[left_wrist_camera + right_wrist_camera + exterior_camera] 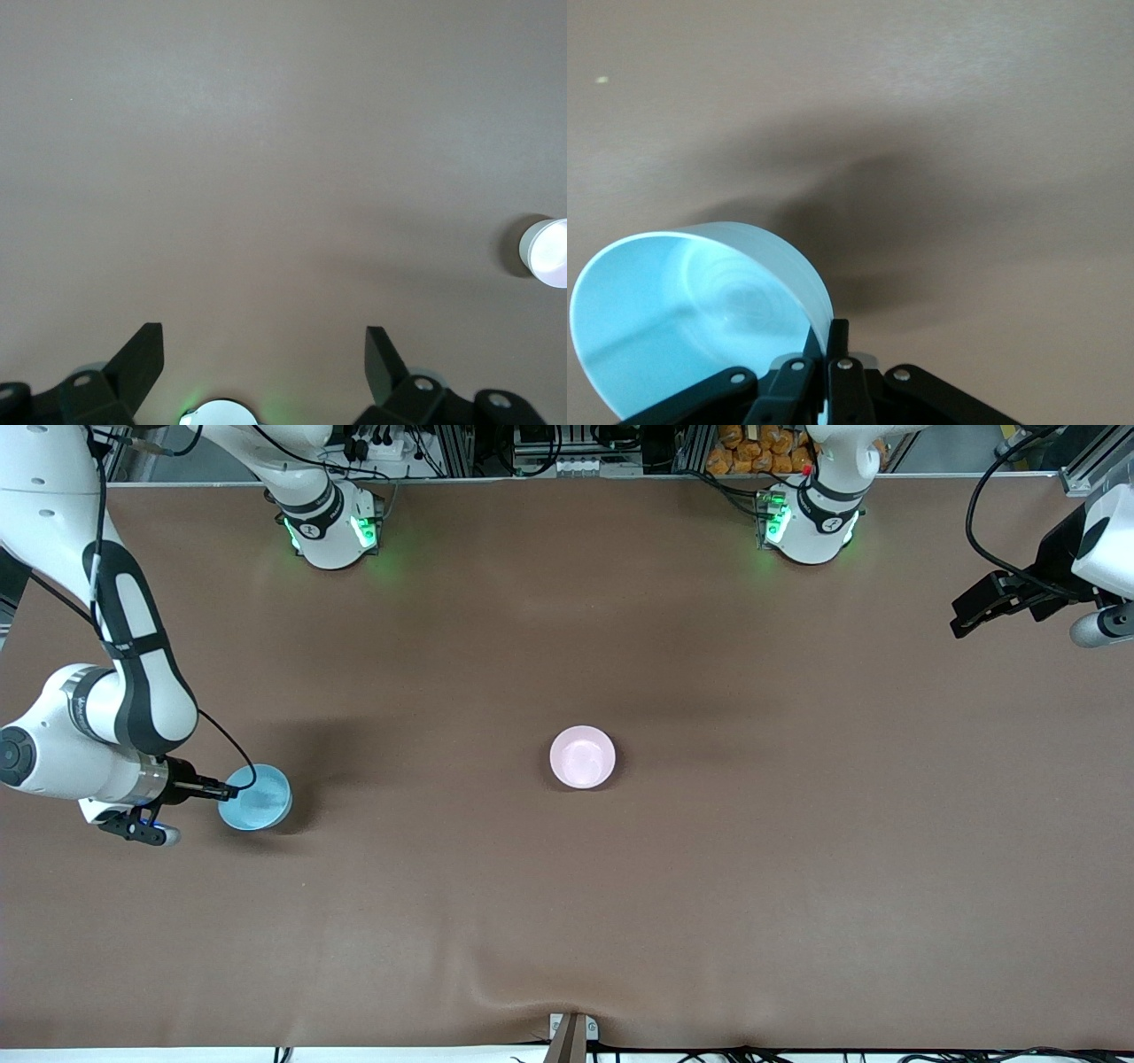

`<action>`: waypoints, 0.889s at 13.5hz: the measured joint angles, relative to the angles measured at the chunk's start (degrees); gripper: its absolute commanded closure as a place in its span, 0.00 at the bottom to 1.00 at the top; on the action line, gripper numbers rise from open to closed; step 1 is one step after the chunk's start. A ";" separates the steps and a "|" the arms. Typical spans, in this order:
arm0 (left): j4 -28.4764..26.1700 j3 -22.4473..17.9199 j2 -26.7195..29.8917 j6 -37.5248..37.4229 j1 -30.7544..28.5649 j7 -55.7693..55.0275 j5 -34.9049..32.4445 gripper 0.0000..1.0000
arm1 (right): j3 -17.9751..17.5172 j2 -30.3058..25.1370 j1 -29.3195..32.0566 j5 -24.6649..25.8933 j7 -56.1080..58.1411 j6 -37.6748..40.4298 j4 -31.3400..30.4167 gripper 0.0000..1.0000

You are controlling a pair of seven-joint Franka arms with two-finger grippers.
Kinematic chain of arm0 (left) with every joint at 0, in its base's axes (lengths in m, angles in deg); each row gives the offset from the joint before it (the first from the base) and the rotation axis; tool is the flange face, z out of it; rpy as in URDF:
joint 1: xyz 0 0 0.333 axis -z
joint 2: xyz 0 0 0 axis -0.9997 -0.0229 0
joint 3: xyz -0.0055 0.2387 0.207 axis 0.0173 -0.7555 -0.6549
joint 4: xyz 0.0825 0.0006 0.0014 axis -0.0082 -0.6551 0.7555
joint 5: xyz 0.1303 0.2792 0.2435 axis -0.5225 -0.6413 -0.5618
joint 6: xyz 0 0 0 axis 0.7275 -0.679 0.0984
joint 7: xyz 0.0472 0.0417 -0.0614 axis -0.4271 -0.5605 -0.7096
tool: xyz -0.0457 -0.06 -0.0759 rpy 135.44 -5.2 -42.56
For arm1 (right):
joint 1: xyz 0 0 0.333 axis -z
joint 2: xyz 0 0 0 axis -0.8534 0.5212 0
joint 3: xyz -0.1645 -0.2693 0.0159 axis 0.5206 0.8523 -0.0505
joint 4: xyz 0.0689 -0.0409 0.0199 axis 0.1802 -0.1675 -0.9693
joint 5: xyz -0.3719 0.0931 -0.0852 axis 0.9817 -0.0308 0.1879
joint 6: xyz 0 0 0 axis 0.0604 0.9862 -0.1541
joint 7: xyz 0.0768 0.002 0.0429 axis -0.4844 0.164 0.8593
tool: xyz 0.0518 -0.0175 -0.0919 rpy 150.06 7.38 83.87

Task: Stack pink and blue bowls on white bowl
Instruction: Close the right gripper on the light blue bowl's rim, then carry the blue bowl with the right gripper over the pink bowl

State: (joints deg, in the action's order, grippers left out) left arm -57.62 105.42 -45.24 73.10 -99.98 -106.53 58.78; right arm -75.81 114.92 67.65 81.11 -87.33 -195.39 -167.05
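Note:
The light blue bowl (257, 797) is at the right arm's end of the table. My right gripper (232, 788) is shut on its rim, one finger inside and one outside. In the right wrist view the blue bowl (682, 328) is tilted in my right gripper (830, 332). The pale pink bowl (582, 757) stands upright at the middle of the table, apart from both grippers. It also shows small in the left wrist view (547, 252). No separate white bowl shows. My left gripper (961, 615) waits open and empty over the left arm's end of the table (266, 341).
The brown table cover (567, 921) is bare around the bowls. The two arm bases (332, 527) (811, 522) stand along the table's edge farthest from the front camera. A small clamp (571, 1032) sits at the nearest edge.

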 measured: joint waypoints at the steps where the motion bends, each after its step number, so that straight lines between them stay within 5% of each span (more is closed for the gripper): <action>1: 0.00 0.00 -0.01 0.05 0.00 0.00 0.00 0.00 | -0.24 -0.77 -0.33 -1.07 -0.13 0.86 0.02 1.00; 7: 0.00 -0.05 -0.03 0.15 -1.41 0.00 0.43 0.00 | -2.05 -6.42 -4.68 -8.89 -2.05 6.91 0.09 1.00; 12: 0.00 -0.02 -0.03 0.16 -1.41 0.00 0.44 0.00 | -2.78 -7.60 -17.14 -9.32 -22.26 6.72 1.83 1.00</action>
State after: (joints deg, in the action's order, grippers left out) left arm -57.62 105.40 -45.27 73.26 -101.39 -106.53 59.22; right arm -78.59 107.32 50.52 71.79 -109.59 -188.67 -165.22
